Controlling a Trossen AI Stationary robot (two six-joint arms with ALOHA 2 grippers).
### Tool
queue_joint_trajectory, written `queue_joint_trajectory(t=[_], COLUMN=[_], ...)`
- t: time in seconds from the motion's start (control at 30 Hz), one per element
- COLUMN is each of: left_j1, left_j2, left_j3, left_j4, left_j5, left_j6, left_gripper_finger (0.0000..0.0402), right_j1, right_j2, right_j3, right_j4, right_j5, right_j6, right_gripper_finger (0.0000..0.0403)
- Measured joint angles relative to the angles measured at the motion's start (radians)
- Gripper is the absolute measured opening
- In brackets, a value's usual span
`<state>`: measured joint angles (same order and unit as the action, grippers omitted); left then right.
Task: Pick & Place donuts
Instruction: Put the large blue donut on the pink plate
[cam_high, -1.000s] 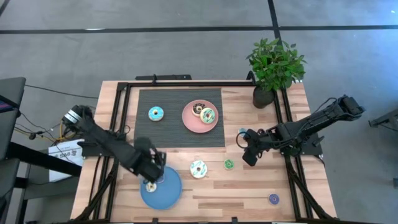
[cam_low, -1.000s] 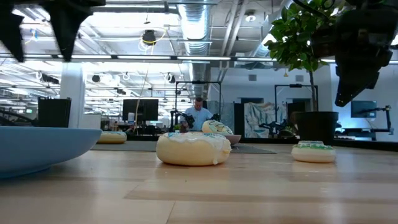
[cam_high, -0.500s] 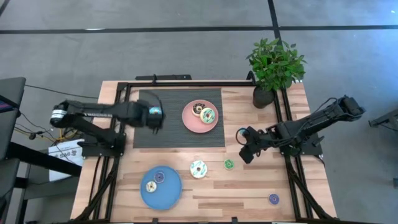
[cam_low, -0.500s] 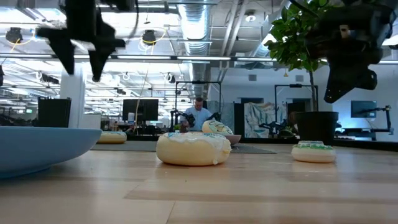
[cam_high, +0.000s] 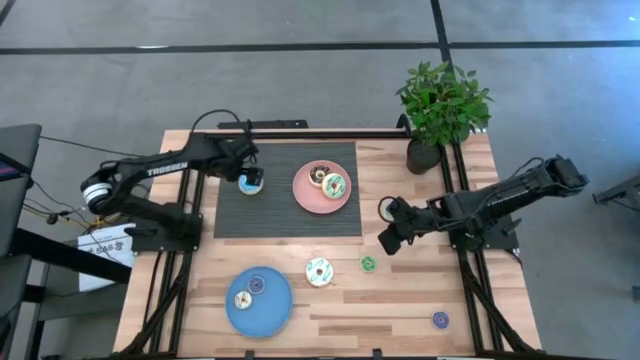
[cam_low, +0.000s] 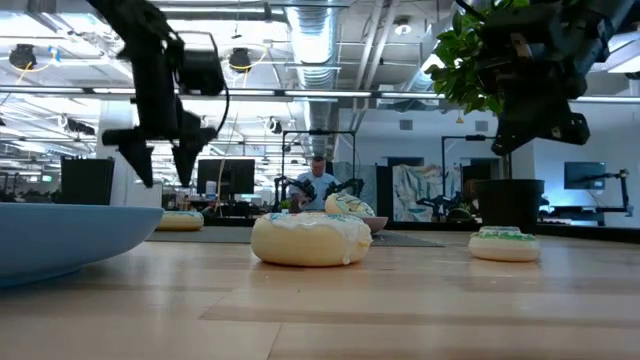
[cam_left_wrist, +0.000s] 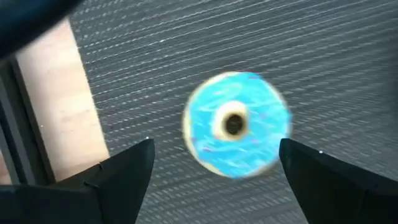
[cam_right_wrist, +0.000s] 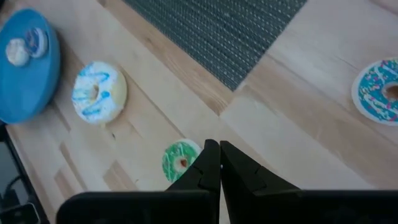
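Left arm stretched out over the dark mat (cam_high: 290, 190) at the back of the surface (cam_high: 420, 300), bent at the elbow, wrist pointing down. Left tool (cam_high: 250, 178) right above the light blue donut (cam_high: 250, 183), fingers (cam_left_wrist: 121, 171) spread wide w/ nothing between them, one on each side of that donut, not touching it. Donut lying flat on the mat.

Right arm reaching in from the right side, held low. Right tool (cam_high: 386, 240) up off the wood, near the green donut (cam_high: 368, 264), fingers pressed together, nothing in them.

Pink plate (cam_high: 305, 195) on the mat w/ two donuts (cam_high: 327, 181) on it. Blue plate (cam_high: 270, 312) at the front left w/ a cream donut (cam_high: 241, 299) & a purple one (cam_high: 257, 285). White donut w/ blue stripes (cam_high: 319, 271) on the wood between blue plate & green donut. Small purple donut (cam_high: 440, 319) at front right, well apart. Teal donut (cam_right_wrist: 380, 91) on the wood near the right arm. Potted plant (cam_high: 440, 105) at back right corner.
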<state>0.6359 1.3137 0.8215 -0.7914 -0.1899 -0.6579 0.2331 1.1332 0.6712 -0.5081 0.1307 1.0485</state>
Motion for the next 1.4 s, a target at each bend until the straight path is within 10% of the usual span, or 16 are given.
queue_joint_trajectory(t=[0.7, 1.4], left_j1=[0.153, 0.149], left_j2=[0.265, 0.284], left_j3=[-0.007, 0.001], left_j4=[0.116, 0.126], left_j5=[0.087, 0.161], left_j6=[0.237, 0.202], left_gripper_finger=[0.0331, 0.0196], right_j1=[-0.054, -0.054], right_j2=[0.000, 0.000], right_j3=[0.000, 0.000], right_j4=[0.038, 0.038], right_j5=[0.000, 0.007], right_j6=[0.026, 0.017], right_gripper_finger=[0.0001, 0.0001])
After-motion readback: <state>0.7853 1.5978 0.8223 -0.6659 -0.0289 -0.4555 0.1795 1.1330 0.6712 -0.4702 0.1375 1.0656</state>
